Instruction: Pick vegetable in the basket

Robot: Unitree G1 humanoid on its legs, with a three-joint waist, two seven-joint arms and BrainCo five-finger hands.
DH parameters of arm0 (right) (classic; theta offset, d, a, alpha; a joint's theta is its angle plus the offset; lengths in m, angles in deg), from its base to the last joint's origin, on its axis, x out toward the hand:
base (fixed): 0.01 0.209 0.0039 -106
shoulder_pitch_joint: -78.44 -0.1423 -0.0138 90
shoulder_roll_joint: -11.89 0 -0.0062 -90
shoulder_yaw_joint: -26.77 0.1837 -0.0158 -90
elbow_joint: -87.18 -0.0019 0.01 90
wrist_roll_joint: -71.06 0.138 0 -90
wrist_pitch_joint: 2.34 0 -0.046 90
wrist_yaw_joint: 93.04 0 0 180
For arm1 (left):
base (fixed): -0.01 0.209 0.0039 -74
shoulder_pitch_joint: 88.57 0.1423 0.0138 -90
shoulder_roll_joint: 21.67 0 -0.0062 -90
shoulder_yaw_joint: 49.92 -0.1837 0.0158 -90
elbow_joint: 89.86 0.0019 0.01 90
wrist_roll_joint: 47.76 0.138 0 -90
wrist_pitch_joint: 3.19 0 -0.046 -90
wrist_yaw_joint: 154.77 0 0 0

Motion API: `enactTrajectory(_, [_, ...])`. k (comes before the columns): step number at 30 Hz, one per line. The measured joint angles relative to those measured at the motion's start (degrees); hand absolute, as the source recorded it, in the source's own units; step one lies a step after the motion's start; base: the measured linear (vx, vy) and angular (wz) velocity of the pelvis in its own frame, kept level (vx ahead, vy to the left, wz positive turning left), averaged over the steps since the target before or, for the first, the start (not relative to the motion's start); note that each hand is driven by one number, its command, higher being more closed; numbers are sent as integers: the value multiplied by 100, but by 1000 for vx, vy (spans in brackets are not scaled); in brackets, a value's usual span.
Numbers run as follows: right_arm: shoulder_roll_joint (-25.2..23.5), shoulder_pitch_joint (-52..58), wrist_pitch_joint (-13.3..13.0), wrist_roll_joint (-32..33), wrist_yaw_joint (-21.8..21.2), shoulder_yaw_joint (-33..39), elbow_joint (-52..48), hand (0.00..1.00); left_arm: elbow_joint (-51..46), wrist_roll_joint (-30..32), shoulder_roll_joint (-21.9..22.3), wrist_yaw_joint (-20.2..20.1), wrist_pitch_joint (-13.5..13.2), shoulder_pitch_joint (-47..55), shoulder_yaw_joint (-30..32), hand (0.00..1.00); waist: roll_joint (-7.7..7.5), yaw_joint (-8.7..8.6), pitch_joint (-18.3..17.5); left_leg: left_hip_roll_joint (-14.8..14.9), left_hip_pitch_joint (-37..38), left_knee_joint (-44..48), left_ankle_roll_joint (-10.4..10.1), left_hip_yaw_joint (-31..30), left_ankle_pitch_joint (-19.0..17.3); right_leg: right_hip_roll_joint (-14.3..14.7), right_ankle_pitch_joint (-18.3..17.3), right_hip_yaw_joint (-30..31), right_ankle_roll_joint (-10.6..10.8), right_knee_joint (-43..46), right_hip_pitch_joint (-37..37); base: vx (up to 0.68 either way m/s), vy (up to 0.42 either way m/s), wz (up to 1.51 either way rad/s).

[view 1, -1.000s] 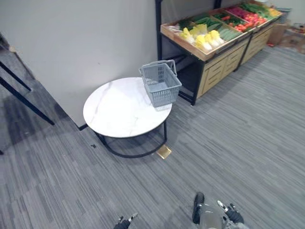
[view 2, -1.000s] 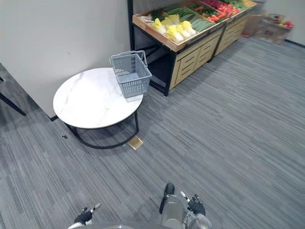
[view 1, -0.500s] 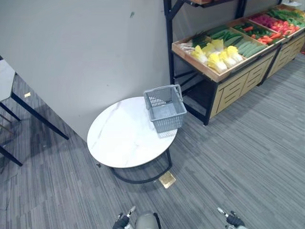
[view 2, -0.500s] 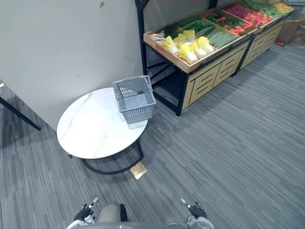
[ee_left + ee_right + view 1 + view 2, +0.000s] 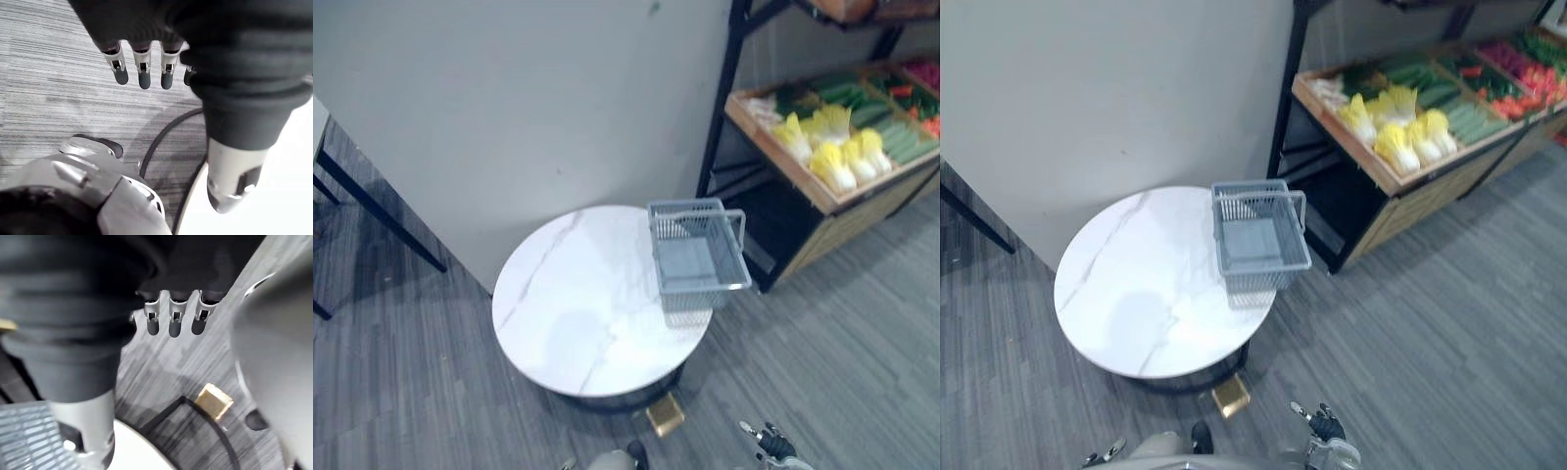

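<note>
Left eye view: empty basket (image 5: 698,259) at the worktop's (image 5: 570,323) right rim, cabbages (image 5: 830,162) upper right. Left robot hand (image 5: 142,72) and right robot hand (image 5: 174,321) hang slack-fingered, holding nothing. A clumsy drop might tip the basket off.

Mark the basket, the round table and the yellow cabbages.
basket (image 5: 1253,241): right eye view, its bare floor.
round table (image 5: 1136,284): right eye view, bare marble top.
yellow cabbages (image 5: 1393,145): right eye view, one head's yellow leaves.
</note>
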Motion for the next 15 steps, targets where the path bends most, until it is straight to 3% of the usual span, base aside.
enactTrajectory(2, [27,-1,-100,5,18,-13,-33,0,-43,-5,18,5,-15,-50,-41,0,11,-31,8,-20,527,-226,-103,-265,-8,-276,-510,-492,-281,-471,-349,347,-8,81])
enactTrajectory(3, [33,4,-115,4,37,-1,-36,0,-78,-5,29,8,-24,-51,-40,0,10,-29,8,-21,626,-267,-138,-343,-28,-354,-566,-615,-375,-822,-370,322,-66,88])
enactTrajectory(4, [35,3,-134,17,64,3,-36,0,-123,-6,37,27,-60,-59,-39,0,1,-12,2,-17,743,-364,-235,-478,-87,-442,-577,-745,-402,-1712,-409,303,-123,94])
enactTrajectory(6, [23,-16,-143,20,104,30,1,0,-115,-26,43,91,-65,-94,-43,0,-37,-5,0,-11,771,-466,-345,-655,-158,-466,-429,-569,-424,-3193,-407,280,-200,91])
enactTrajectory(8, [-12,-4,-131,21,107,38,43,0,-68,-74,19,188,-76,-48,-42,0,-105,-2,-46,29,722,-411,-538,-954,-263,-360,66,261,-546,-4324,-409,328,-446,74])
enactTrajectory(9, [-57,20,-122,21,104,4,60,0,-47,-200,-31,222,-81,4,-42,0,-248,-2,-115,115,650,-251,-778,-1170,-412,-236,441,718,-315,-4668,-325,279,-442,59])
enactTrajectory(10, [-48,19,-120,22,105,-7,81,0,-27,-228,-25,229,-79,4,-40,0,-239,0,-116,153,649,-227,-836,-1206,-447,-204,343,718,-173,-4692,-255,270,-489,50])
enactTrajectory(11, [2,-1,-118,23,106,-59,155,0,7,-247,-13,244,-77,32,-57,0,-175,10,-145,366,589,-181,-963,-1287,-494,-49,172,611,-29,-4920,-96,210,-378,11])
enactTrajectory(12, [90,-56,-114,23,105,-213,204,0,63,-278,75,268,-84,79,-93,0,84,27,-205,681,561,-200,-1152,-1289,-477,251,132,351,-56,-5291,49,248,-465,9])
enactTrajectory(15, [318,-13,-90,25,93,-435,268,0,224,-307,233,272,-81,52,-110,0,365,-9,-203,1237,522,-257,-1509,-1321,-242,838,298,-65,-319,-5992,499,166,-378,20])
